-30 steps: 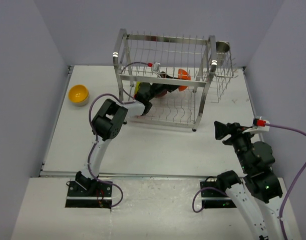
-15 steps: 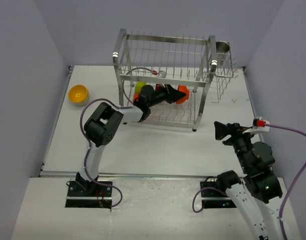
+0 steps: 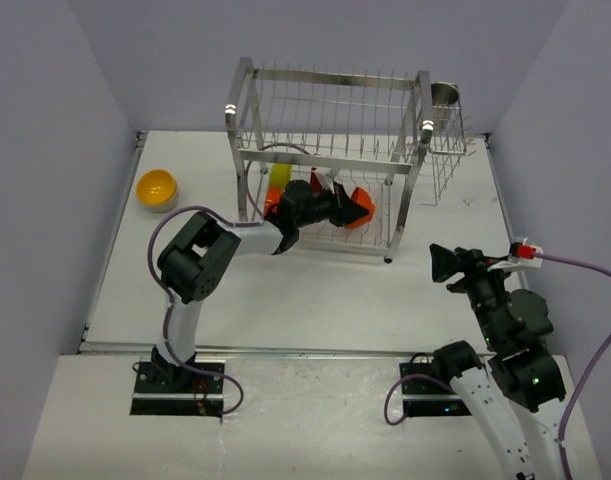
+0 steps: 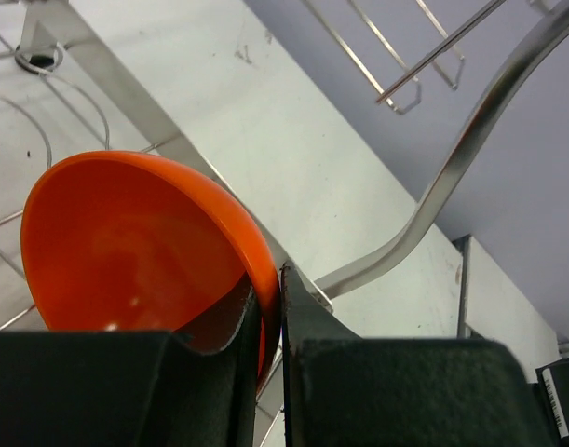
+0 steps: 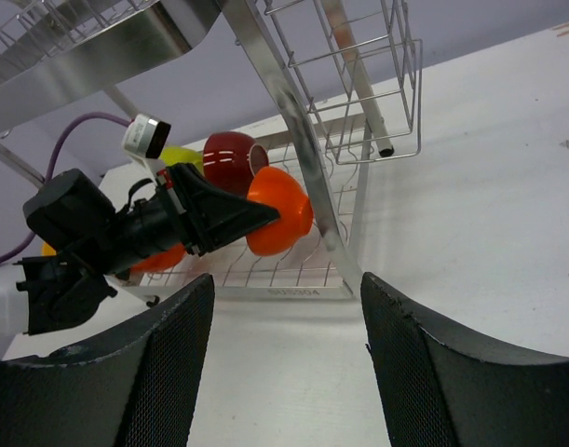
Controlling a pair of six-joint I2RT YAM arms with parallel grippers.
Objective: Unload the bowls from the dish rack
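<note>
On the lower tier: left fingers [image 4: 386, 391] pinch the rim of the orange bowl [image 4: 126, 251].
Right fingers [image 5: 163, 372]: spread, empty.
Next move: we advise a level withdrawal, clear of dish rack [image 3: 422, 130] wires.

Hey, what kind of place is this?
Probably a robot lab test cell, not a kitchen: bare walls box in a white table, the left arm and right arm are bolted at its edge.

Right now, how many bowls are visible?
5: yellow bowl on the table left of the dish rack; inside it, orange-red bowl in the left gripper, dark red bowl, lime-green bowl, orange bowl. Others may be hidden.
</note>
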